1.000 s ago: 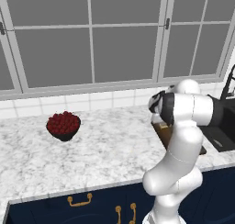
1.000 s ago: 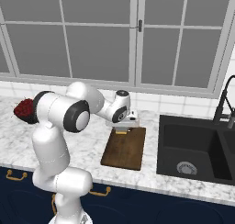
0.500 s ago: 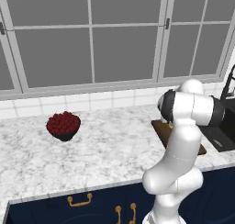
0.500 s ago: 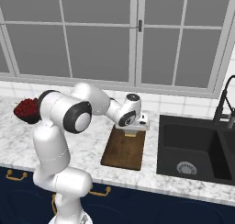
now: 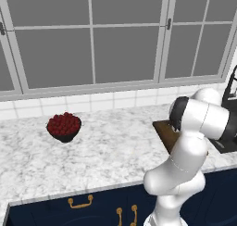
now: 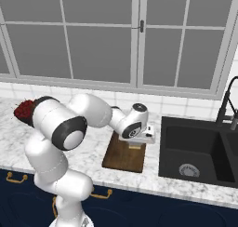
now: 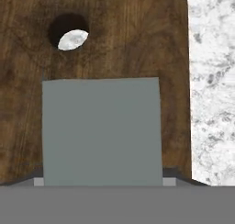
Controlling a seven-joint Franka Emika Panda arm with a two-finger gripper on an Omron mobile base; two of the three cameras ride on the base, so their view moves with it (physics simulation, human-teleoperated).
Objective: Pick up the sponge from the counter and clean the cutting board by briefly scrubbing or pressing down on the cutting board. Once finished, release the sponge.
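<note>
Sponge (image 7: 101, 131) over cutting board (image 7: 114, 39) | near board's hole edge | gripper (image 6: 137, 144) state unclear

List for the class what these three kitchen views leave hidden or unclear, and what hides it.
1. Gripper: right base view, the hand covers the fingers; open or shut is unclear.
2. Sponge: hand view, its lower edge is cut off at the bottom; contact with the cutting board cannot be judged.
3. Cutting board: left base view, mostly behind the arm.
4. Bowl: right base view, partly behind the arm.
</note>
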